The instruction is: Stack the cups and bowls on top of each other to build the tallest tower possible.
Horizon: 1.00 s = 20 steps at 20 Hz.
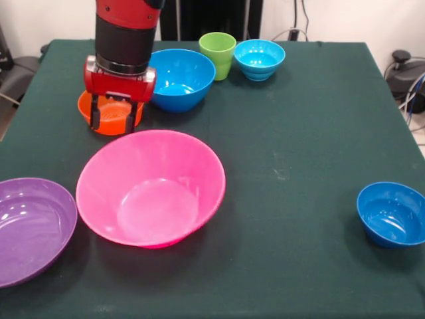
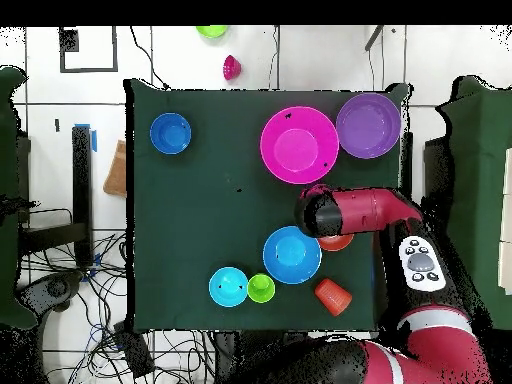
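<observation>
You see a dark green tablecloth [image 1: 299, 133] covering the table. Beyond its far edge in the overhead view, a small magenta object [image 2: 231, 68] and a lime green one [image 2: 211, 31] sit on the white tiled floor [image 2: 300, 55]. Tangled black cables [image 2: 80, 300] lie beside the table.

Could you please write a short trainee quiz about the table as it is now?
1. True or false: the green cup stands between the medium blue bowl and the cyan bowl.
2. The tool is: A. drawn back off the table; B. down at the orange bowl; C. holding a cup aloft.
3. How many pieces are stacked so far?

Key: 1 true; 2 B; 3 zero.
</observation>
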Motion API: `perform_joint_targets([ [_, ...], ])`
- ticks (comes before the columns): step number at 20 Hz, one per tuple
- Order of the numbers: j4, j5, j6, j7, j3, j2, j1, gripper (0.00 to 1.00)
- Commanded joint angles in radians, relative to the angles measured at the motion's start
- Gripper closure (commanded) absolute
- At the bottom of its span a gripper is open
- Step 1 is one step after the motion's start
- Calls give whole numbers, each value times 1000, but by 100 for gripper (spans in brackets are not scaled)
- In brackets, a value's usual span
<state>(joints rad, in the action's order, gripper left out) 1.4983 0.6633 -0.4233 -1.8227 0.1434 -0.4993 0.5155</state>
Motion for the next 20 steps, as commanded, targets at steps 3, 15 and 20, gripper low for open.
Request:
perform_joint_targets([
  [3,-61,82,87,62,84,34,-26,0],
  [15,-61,55,81,48,78,39,-24,0],
  [20,-48,39,58,43,78,21,-28,0],
])
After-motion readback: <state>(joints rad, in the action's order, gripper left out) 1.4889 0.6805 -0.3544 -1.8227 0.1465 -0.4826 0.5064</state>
